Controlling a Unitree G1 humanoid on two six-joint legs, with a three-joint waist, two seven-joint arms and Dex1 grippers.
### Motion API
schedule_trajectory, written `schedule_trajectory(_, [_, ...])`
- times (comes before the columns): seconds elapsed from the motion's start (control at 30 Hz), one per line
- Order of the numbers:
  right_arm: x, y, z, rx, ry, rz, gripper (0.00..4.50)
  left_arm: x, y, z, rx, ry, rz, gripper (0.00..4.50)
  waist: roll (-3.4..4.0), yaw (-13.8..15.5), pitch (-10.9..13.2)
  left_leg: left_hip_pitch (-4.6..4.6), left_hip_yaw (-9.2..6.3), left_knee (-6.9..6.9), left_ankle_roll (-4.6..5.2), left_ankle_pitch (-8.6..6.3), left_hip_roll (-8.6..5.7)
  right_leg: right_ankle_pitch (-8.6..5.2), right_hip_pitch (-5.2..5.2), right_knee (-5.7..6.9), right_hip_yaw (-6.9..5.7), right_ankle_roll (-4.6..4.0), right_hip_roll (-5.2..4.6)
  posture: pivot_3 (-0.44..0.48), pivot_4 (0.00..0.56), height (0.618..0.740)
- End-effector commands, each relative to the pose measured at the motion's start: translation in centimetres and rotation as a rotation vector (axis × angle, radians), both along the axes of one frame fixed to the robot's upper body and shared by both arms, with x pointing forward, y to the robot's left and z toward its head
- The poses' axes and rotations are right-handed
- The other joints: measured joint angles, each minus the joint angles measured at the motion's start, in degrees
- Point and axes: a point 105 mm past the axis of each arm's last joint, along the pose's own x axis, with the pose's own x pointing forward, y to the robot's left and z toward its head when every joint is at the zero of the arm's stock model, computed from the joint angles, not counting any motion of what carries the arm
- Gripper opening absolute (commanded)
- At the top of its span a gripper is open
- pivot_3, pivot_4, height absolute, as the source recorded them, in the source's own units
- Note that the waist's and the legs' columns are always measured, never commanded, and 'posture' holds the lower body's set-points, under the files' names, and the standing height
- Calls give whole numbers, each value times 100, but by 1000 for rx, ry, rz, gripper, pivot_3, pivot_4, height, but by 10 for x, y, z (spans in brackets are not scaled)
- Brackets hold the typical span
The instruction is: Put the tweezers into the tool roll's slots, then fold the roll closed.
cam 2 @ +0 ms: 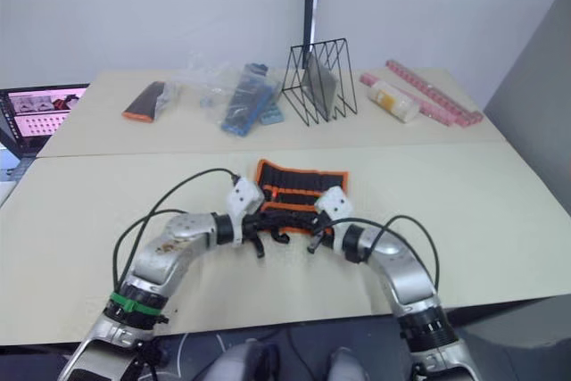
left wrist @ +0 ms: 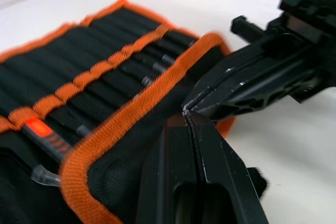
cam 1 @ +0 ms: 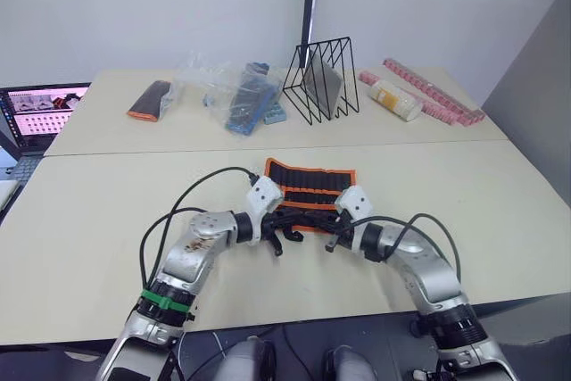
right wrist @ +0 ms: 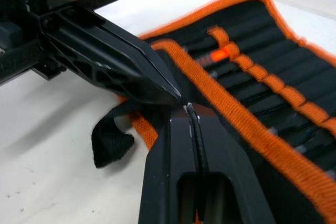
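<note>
Left eye view: the tool roll (cam 1: 310,192) lies spread open on the near half of the tabletop (cam 1: 500,220), straight in front of the robot, with both arms bent inward so the left pincer (cam 1: 284,243) and the right pincer (cam 1: 333,240) meet at its near edge. That placement looks deliberate: the roll sits within reach of both arms, and the flap nearest the robot is raised and doubled over, which suggests the fold is beginning.

In the left wrist view, slim dark tools that appear to be the tweezers (left wrist: 153,67) are seated in the slots under the orange webbing band; how many cannot be counted. An orange-handled tool (left wrist: 43,133) sits in a slot at one end.

Both pincers are drawn tight, fingers pressed together with no gap. In the right wrist view the tips meet point to point at the orange binding of the raised flap, beside a loose black strap (right wrist: 112,139). Whether either tip has fabric pinched between its fingers, or merely presses against the binding, cannot be told.

On the far tabletop, well apart from the work, stand a wire rack (cam 1: 323,80), plastic-bagged items (cam 1: 234,93) and a small black-and-orange pouch (cam 1: 150,101).
</note>
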Motion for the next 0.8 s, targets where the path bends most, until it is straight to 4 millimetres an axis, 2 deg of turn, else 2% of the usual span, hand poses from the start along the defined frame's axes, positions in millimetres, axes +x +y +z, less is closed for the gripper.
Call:
schedule_trajectory(0.03, [12, -12, 1, -39, -28, -84, 17, 11, 3, -12, 65, -3, 63, 0, 1, 4, -1, 0, 0, 0, 0, 0, 1, 0, 1, 0, 0, 0, 0, 0, 150, 704])
schedule_trajectory(0.13, [20, -31, -6, -93, -29, -165, 17, 18, 14, -25, 102, 13, 122, 0, 4, 6, -10, 8, 0, 0, -4, 2, 0, 1, 6, 0, 0, -1, -5, 0, 150, 704])
schedule_trajectory(0.23, [25, -48, -8, -112, -30, -224, 17, 20, 20, -26, 97, 15, 145, 0, 3, 8, -17, 16, -1, 0, -10, 5, 1, 1, 11, -1, 2, -1, -9, 0, 150, 704])
schedule_trajectory(0.33, [27, -55, -9, -121, -30, -243, 17, 21, 23, -25, 85, 22, 156, 0, 6, 1, -23, 18, 0, -1, -16, 9, 5, 6, 11, -2, 2, -4, -12, 0, 150, 704])
schedule_trajectory(0.6, [29, -61, -11, -105, -30, -269, 17, 24, 38, -16, -18, 53, 236, 0, 11, -6, -31, 18, 0, 0, -17, 10, 11, 9, 11, -2, 2, -6, -16, 0, 150, 704])
schedule_trajectory(0.8, [28, -61, -3, -73, -50, -248, 17, 19, 48, -9, 38, -4, 216, 0, 12, -1, -31, 18, 0, -1, -15, 9, 7, 9, 11, -3, 2, -5, -18, 0, 150, 704])
